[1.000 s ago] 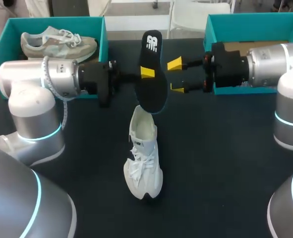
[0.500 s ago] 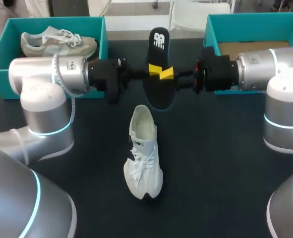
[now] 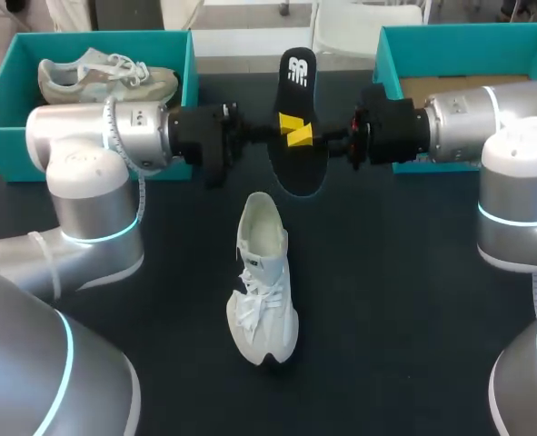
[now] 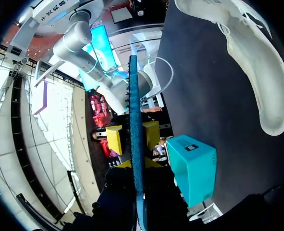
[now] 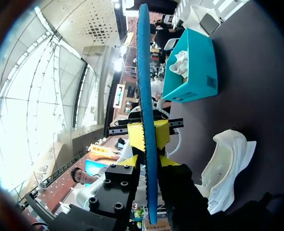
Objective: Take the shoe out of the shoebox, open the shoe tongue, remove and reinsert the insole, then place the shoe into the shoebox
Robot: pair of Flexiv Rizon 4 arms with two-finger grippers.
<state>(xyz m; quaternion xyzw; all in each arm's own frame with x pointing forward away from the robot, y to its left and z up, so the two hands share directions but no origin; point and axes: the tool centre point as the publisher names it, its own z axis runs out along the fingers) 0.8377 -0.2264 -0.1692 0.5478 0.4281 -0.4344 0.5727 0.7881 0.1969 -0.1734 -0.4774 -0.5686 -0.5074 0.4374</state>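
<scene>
- The left end effector [image 3: 284,124] and the right end effector [image 3: 303,136] are meeting nose to nose over the back of the counter [image 3: 404,300]. Each is pinching the black insole [image 3: 300,168] from both faces with its fingers nearly together.
- The insole is hanging in the air between them, standing on edge in both wrist views.
- The white shoe [image 3: 263,282] is lying on the counter just in front of the insole, heel opening toward it, toe toward the near edge, touching neither end effector.
- The left shoebox [image 3: 189,68] is sitting behind the left arm and holding a grey shoe [image 3: 104,77].
- The right shoebox [image 3: 450,36] is sitting behind the right arm.
- The two boxes are flanking the insole, and both arms are lying across their front walls.
- Bare dark counter is showing on both sides of the white shoe.
</scene>
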